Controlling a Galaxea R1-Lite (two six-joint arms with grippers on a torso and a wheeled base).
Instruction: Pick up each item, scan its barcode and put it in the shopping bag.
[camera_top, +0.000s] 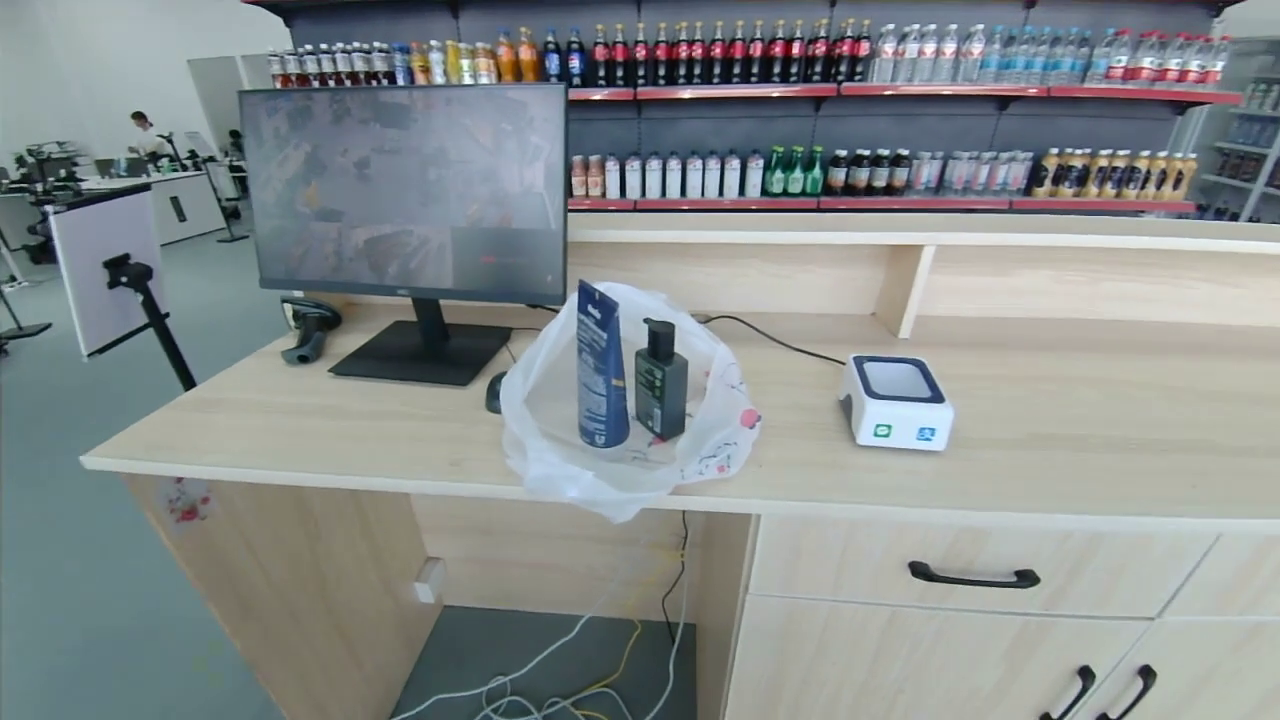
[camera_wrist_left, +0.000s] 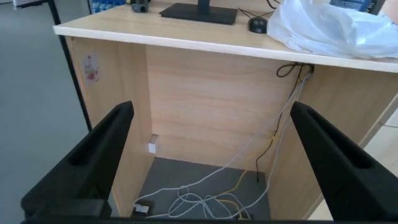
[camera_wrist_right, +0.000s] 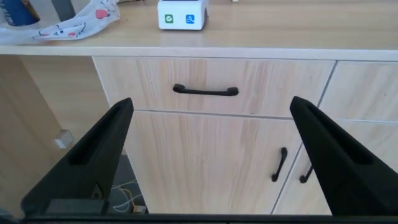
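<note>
Above the left gripper (camera_wrist_left: 211, 109), its fingers (camera_wrist_left: 99, 155) wide apart and empty, the shopping bag (camera_top: 540, 420) on the counter (camera_top: 1050, 440) holds a blue tube (camera_top: 600, 370) and a dark bottle (camera_top: 661, 385) upright; the right gripper (camera_wrist_right: 211, 102), equally spread, hangs below the scanner (camera_top: 895, 402).

A shop: checkout counter (camera_top: 1000, 470), barcode scanner (camera_top: 896, 402), shelves of bottled drinks (camera_top: 880, 60).
</note>
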